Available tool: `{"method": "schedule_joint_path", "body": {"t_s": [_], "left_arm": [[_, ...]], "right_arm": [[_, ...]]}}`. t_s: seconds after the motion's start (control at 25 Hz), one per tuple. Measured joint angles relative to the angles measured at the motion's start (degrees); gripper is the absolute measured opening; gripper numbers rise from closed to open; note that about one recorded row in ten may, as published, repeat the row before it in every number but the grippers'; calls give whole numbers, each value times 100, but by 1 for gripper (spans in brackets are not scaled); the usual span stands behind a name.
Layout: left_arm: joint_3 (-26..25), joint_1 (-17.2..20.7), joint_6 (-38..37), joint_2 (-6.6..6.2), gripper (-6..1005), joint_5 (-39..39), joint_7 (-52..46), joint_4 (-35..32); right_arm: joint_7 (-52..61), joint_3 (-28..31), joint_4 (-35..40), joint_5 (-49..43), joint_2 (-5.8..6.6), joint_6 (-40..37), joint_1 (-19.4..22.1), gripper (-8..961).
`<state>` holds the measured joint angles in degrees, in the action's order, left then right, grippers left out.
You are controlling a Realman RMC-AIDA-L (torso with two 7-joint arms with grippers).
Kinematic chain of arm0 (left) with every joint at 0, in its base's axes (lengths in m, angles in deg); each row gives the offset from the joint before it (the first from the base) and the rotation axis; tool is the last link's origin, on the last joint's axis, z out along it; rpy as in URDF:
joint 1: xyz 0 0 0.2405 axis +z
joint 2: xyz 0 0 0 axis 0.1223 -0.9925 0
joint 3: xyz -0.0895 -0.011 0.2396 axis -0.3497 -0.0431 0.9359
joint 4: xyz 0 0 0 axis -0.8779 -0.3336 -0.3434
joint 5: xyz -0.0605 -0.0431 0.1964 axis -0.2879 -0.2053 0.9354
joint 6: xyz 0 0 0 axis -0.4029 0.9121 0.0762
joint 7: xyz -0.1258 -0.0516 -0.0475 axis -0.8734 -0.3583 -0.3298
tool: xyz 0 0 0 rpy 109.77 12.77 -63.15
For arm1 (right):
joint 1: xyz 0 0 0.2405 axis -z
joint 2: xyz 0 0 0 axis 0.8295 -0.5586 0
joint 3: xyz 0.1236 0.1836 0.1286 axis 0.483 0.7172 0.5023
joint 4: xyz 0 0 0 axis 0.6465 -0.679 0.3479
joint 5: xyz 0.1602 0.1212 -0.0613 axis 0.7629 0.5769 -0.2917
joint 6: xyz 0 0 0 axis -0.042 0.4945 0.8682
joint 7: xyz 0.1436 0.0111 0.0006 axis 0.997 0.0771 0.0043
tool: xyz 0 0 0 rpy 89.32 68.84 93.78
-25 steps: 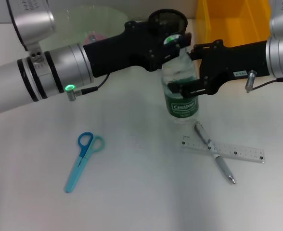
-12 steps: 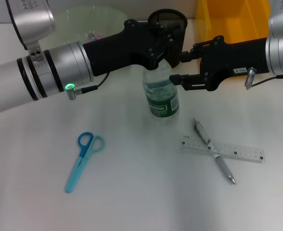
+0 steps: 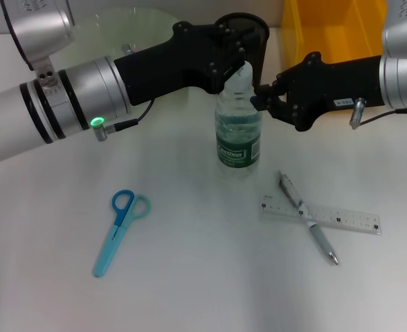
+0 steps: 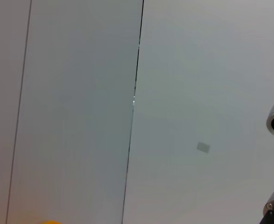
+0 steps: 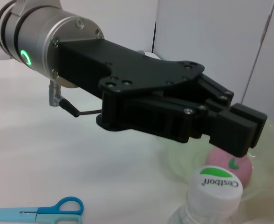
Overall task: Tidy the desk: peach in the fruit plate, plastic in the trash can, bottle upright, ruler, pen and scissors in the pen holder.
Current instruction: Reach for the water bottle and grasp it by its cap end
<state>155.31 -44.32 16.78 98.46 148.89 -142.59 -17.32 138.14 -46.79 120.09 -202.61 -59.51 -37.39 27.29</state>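
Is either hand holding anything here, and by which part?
Neither. The bottle stands upright alone; the left hand sits nearly closed just above its cap, and the right hand is beside its neck.

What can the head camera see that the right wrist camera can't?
Only the head view shows the ruler, pen, black pen holder and right gripper beside the bottle. Only the right wrist view shows the pink peach in the fruit plate. Both show the upright bottle, blue scissors and left gripper above the cap.
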Motion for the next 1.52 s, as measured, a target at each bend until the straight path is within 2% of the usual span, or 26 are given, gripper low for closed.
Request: {"method": "schedule_joint_path", "body": {"t_s": [0.2,0.4,0.76,0.96,1.16,1.4,1.48,1.52], "left_arm": [[-8,36,-40,-8,111,-39,2,-8],[-11,146,-50,-17,114,-139,5,-103],[44,371,-128,-32,138,-155,17,-313],[111,502,-271,-53,157,-104,147,-388],[231,543,-285,-67,327,-81,165,-393],[340,491,-115,-25,565,477,119,-382],[368,490,-70,-22,780,482,116,-382],[375,492,-26,-20,783,469,111,-385]], "right_arm": [[-2,0,-27,1,0,6,-11,169],[-97,42,13,238,4,-41,72,89],[-185,92,201,408,9,-127,381,265],[-210,372,412,771,14,-384,722,369],[-224,648,543,892,5,-682,942,557],[-277,786,635,983,0,-839,1198,572],[-308,978,698,1049,-2,-960,1283,592],[-324,1094,720,1084,-6,-1042,1316,602]]}}
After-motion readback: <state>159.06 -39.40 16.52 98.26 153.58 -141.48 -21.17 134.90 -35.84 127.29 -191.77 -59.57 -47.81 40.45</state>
